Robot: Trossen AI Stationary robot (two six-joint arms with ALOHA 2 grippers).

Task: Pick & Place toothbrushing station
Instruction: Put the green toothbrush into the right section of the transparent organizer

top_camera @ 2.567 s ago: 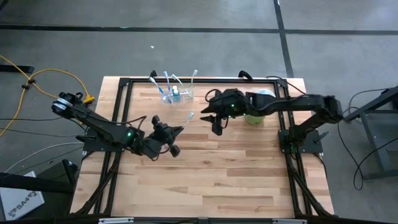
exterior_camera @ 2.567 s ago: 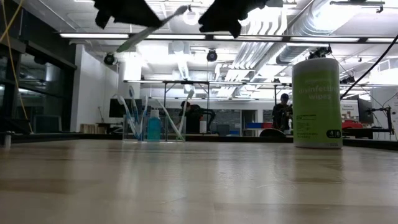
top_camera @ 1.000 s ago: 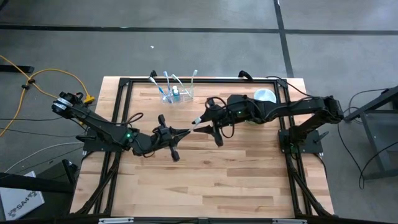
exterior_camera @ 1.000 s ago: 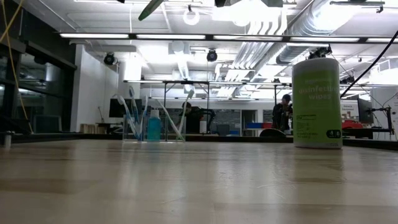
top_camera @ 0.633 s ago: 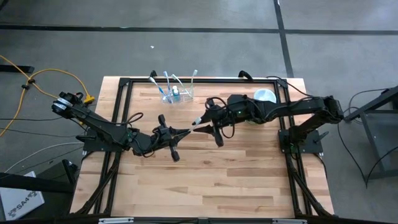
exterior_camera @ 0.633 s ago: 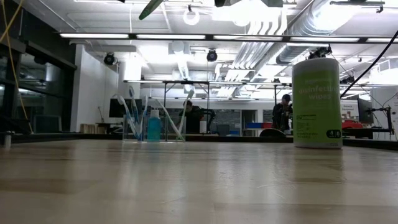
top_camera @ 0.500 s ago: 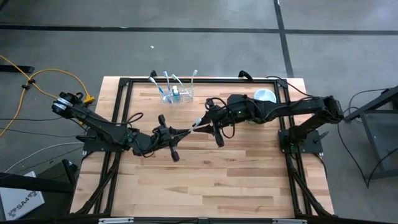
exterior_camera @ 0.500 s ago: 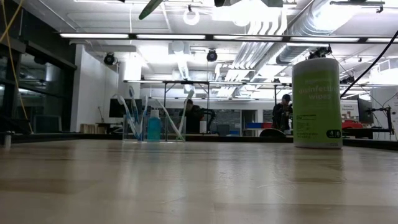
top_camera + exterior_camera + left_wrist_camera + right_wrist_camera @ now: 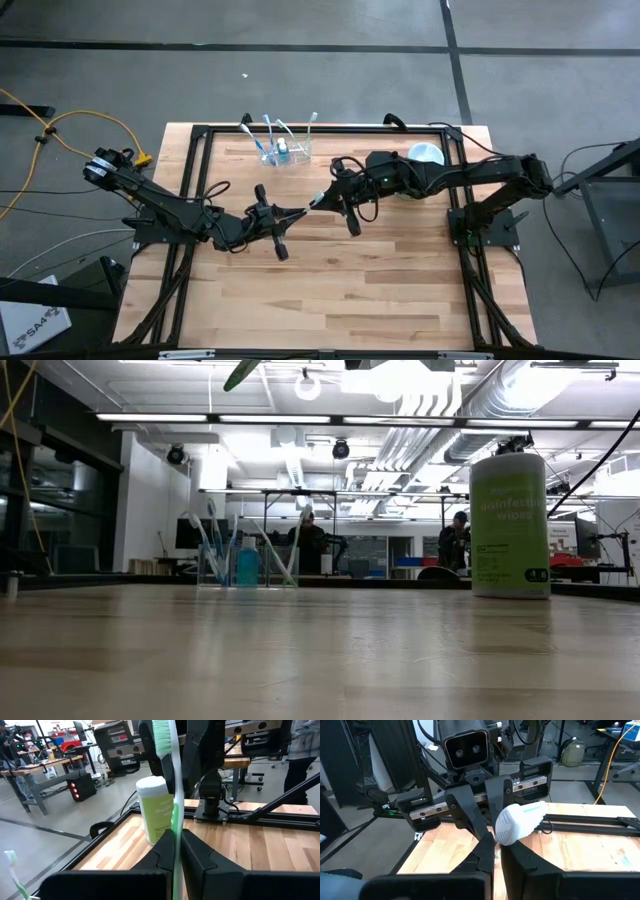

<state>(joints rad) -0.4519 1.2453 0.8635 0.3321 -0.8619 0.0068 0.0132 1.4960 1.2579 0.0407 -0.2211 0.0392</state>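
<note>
- Wooden bench (image 9: 330, 290) in an open workshop; the toothbrushing station (image 9: 280, 152) sits at its far edge, toothbrushes standing in it.
- Mid-bench, left tool (image 9: 292, 212) and right tool (image 9: 330, 199) are both clamped on one toothbrush (image 9: 312, 203).
- Station likely light, stiff, slick; grip a bare wall.

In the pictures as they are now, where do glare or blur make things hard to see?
Low view: bright ceiling lights wash out the top, where only a dark bit of an arm and the green toothbrush show. Right wrist view: the white toothbrush end is so close it looks soft. Left wrist view: the light green cylindrical canister stays readable behind the brush.
</note>
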